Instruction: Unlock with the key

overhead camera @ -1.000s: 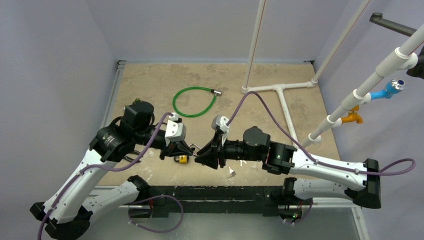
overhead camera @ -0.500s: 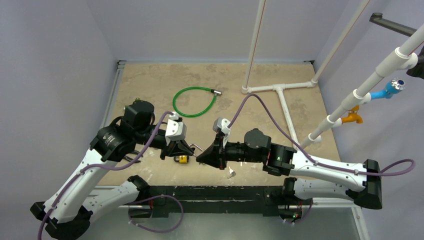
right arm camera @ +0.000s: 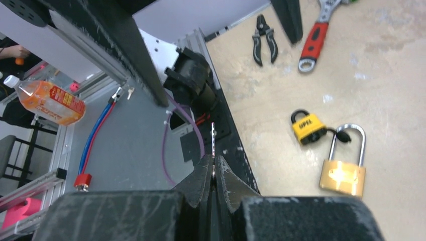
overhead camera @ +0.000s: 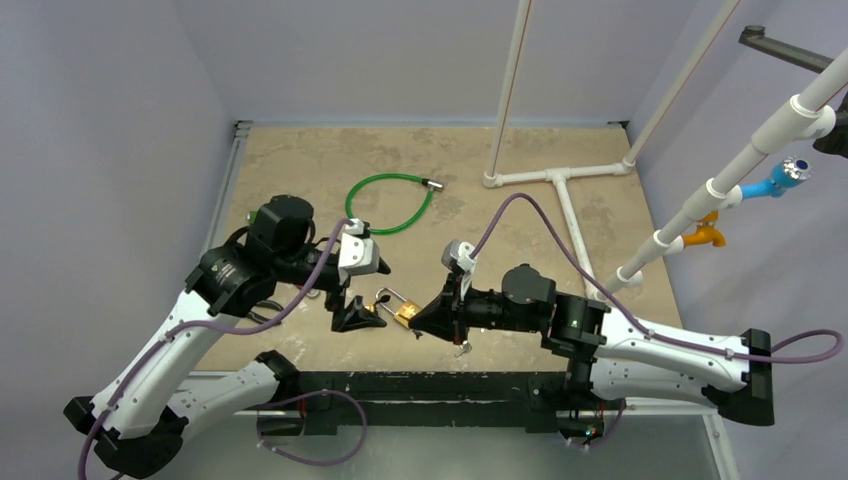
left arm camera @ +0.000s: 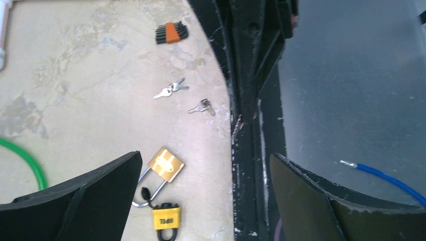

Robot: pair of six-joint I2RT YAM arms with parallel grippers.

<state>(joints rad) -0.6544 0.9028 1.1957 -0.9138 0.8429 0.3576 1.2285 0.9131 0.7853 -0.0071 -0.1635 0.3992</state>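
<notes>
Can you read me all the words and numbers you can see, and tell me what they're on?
"OP..." - black print on the small yellow padlock; the last characters are too blurred to tell.
Red label on the clear plastic bottle of orange drink: the print is too small to read.
Stamped mark on the brass padlock with the silver shackle: washed out by glare, unreadable.

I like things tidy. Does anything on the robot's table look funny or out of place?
A bit. The brass padlock lies flat and crooked on the table beside the small yellow padlock, with nothing holding it; the left gripper hangs open above it. Two little key bunches lie loose near the table edge.
</notes>
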